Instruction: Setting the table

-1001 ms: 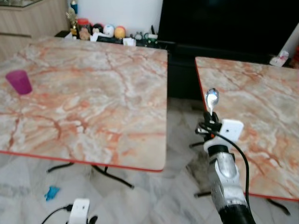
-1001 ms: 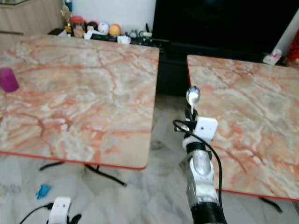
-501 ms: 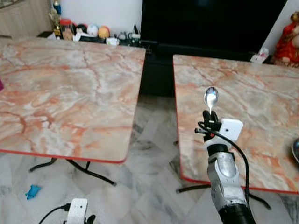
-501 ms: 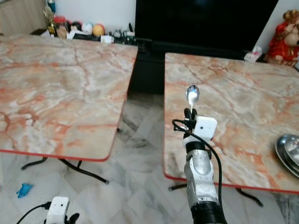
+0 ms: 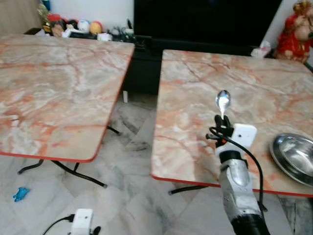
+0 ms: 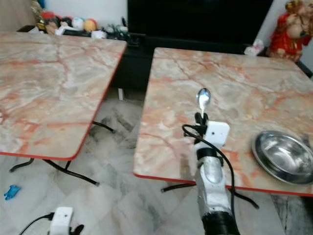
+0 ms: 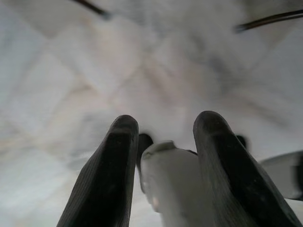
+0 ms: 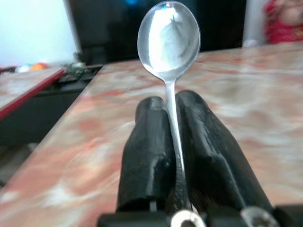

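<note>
My right gripper (image 5: 222, 126) is shut on the handle of a silver spoon (image 5: 223, 101), held upright with its bowl on top, over the front part of the right marble table (image 5: 195, 83). In the right wrist view the spoon (image 8: 169, 40) stands up between the two black fingers (image 8: 147, 142). A steel bowl (image 5: 295, 156) sits on the same table near its front edge, to the right of the gripper and apart from it. My left gripper (image 7: 165, 125) hangs idle over the floor, fingers apart.
A second marble table (image 5: 49, 88) stands to the left, with a strip of marble floor (image 5: 132, 127) between the two. A dark TV cabinet (image 5: 205, 19), small toys (image 5: 73, 27) and a red figurine (image 5: 296, 29) line the back. A blue scrap (image 5: 20, 194) lies on the floor.
The camera has swung right: the left table and pink cup slid out to the left, and the steel bowl came into view. My right gripper keeps the spoon upright as before.
</note>
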